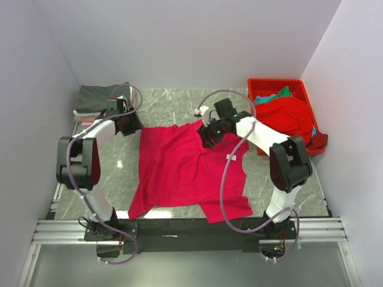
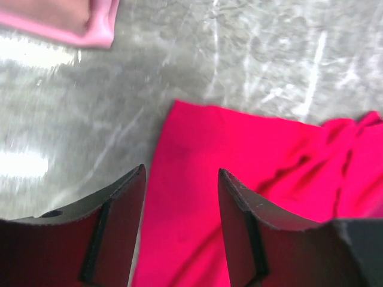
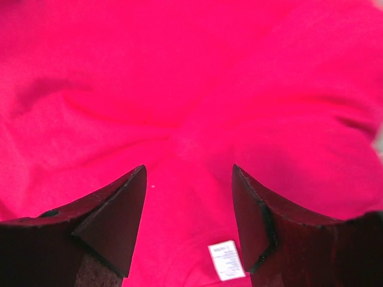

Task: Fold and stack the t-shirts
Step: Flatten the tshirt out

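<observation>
Shirts lie in three spots overhead: a crimson shirt [image 1: 179, 173] spread across the middle of the counter [image 1: 179, 104], a folded stack [image 1: 94, 100] at its far left corner, and red and teal shirts [image 1: 290, 113] in a bin [image 1: 274, 82] at the far right corner. Only the wrist views show both tools spread. The left tool [image 2: 181, 176] hangs over the crimson shirt's edge, the right tool [image 3: 188, 173] above cloth beside a white tag [image 3: 226, 260]. Pink cloth [image 2: 72, 21] is cut off.
</observation>
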